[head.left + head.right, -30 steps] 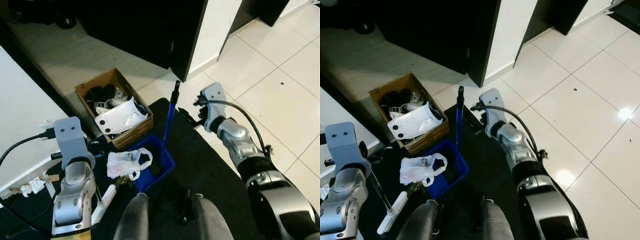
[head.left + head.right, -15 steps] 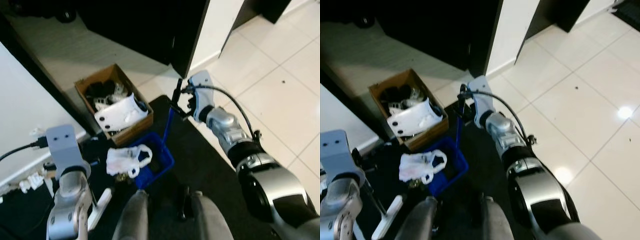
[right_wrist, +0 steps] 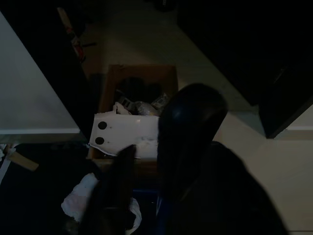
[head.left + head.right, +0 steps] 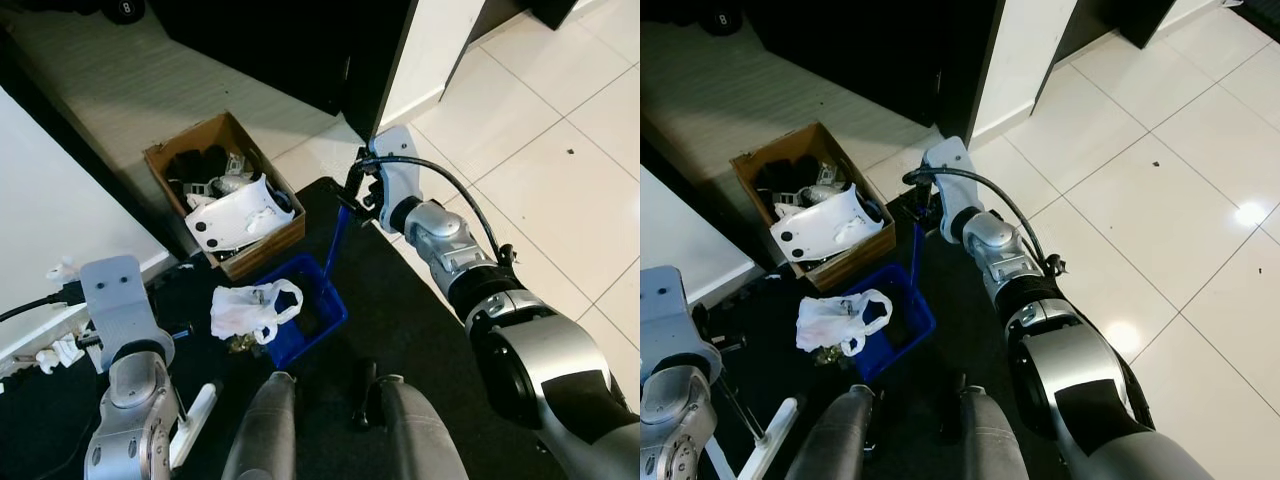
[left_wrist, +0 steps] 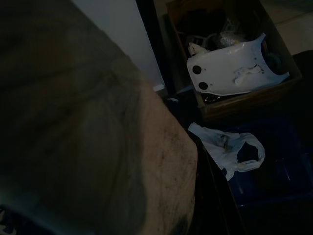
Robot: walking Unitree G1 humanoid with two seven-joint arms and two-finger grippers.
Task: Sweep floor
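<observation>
Since a second ago the right arm has swung in from the tiled floor, and the right gripper point(image 4: 357, 192) now sits at the top of the blue dustpan handle point(image 4: 340, 232); half a second back it had just arrived there. From the right wrist view the handle's dark end stands between the black fingers point(image 3: 117, 186), which are still open around it, though the gloom there blurs their edges.

Farthest left, the left gripper point(image 4: 170, 330) hangs low beside the white wall, over a black floor mat point(image 4: 420, 330); whether its fingers are spread or pressed together cannot be told. A white broom head point(image 4: 192, 427) slants over the mat just below that arm. Next comes an open brown cardboard box point(image 4: 190, 158) holding dark oddments and a white curved plastic shell with two round holes point(image 4: 238, 214). In front of the box, a crumpled white plastic bag point(image 4: 248, 309) lies against the rim of the blue plastic dustpan point(image 4: 325, 318), which rests on the mat with its long handle rising upright and slightly tilted toward the right gripper. Right of that spreads the glossy cream tiled floor point(image 4: 560, 150).
</observation>
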